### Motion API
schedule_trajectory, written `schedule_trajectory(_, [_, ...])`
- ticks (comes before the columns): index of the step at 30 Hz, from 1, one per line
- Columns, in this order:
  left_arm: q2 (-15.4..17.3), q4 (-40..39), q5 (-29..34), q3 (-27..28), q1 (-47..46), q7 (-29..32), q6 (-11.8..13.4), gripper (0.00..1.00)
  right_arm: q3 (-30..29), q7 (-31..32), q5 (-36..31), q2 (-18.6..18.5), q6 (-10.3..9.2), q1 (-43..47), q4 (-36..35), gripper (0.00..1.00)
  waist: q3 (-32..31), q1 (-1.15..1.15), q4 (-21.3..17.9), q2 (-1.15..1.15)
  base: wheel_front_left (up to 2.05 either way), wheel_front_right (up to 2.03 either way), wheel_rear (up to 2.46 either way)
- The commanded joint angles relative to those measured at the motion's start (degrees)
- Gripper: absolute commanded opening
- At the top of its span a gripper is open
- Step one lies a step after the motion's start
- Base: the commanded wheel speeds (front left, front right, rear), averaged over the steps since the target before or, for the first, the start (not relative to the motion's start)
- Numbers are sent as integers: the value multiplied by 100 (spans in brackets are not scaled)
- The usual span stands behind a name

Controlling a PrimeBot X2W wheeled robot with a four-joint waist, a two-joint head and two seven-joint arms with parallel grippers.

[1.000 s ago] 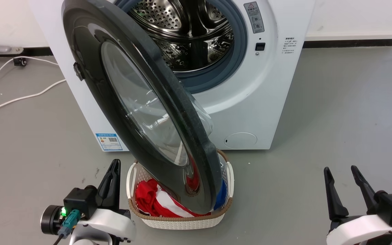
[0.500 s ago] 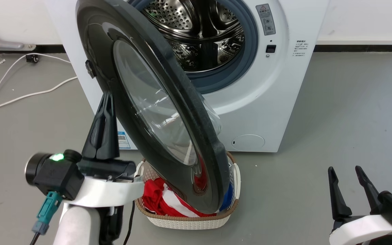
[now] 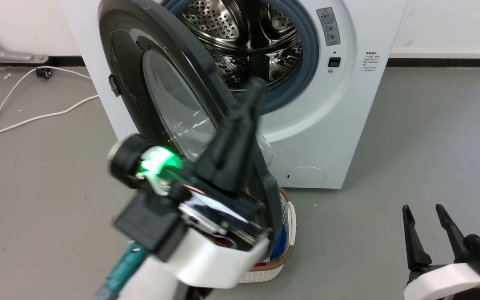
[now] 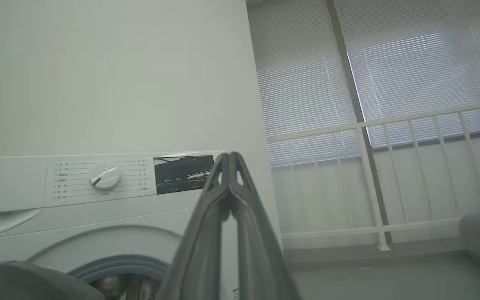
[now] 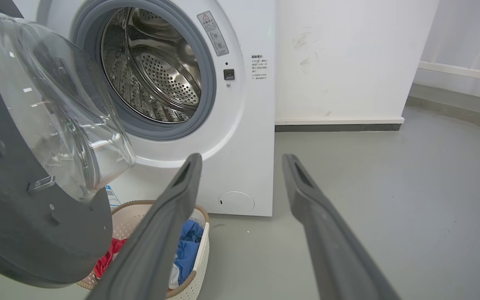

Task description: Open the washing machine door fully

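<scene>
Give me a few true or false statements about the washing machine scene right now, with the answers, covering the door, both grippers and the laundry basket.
1. The large round glossy black washing machine door stands partly open, baring the perforated steel drum. True.
2. The left gripper's two dark fingers are spread wide. False: their tips are pressed together, holding nothing.
3. The right gripper is clamped on the door's rim. False: it is open, low over the grey floor, apart from the door.
4. The white woven-rimmed laundry basket in front of the white box-shaped washing machine holds red and blue cloth. True.
</scene>
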Motion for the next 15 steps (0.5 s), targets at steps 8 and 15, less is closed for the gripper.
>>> schedule_trajectory(8, [-7, 565, -735, -1358, 244, 675, -72, 0, -73, 40, -20, 24, -1, 72, -67, 100, -7, 0, -14, 0, 0, 0, 0])
schedule_trajectory(15, [-8, 1408, -1043, -2050, 566, 1256, -15, 0, -77, 52, -13, 32, -1, 49, -86, 100, 92, 0, -13, 0, 0, 0, 0])
